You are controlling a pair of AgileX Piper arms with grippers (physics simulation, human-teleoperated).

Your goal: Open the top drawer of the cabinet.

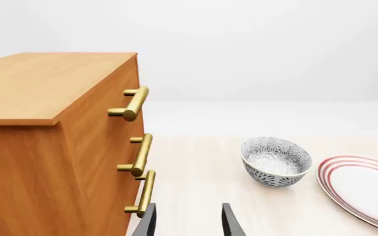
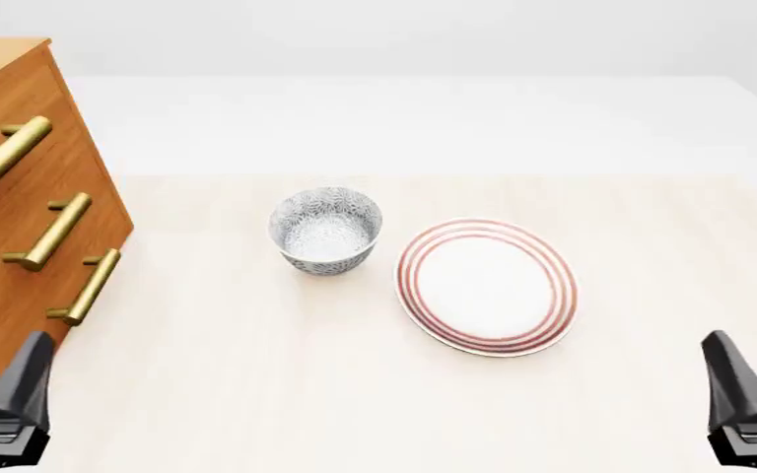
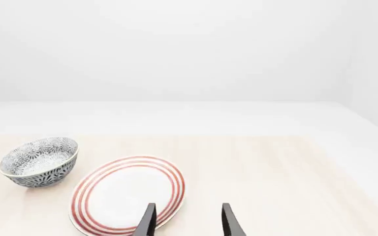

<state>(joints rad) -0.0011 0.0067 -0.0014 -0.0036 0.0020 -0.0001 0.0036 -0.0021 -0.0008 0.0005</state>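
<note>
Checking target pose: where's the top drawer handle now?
In the front view, the top drawer handle sits far left on the cabinet, uppermost of three, left of the bowl.

Orange-brown cabinet (image 2: 11,227), red-ringed plate (image 2: 487,286)

no readable text, no labels, no brand marks, no numbers anywhere

Simulated tabletop scene, bare white backdrop, pale wood table (image 2: 287,394), orange-brown cabinet (image 2: 11,286) with brass handles, patterned bowl (image 2: 326,229), red-ringed plate (image 2: 487,286), flat shadowless rendered surfaces suggesting a home-style setting.
</note>
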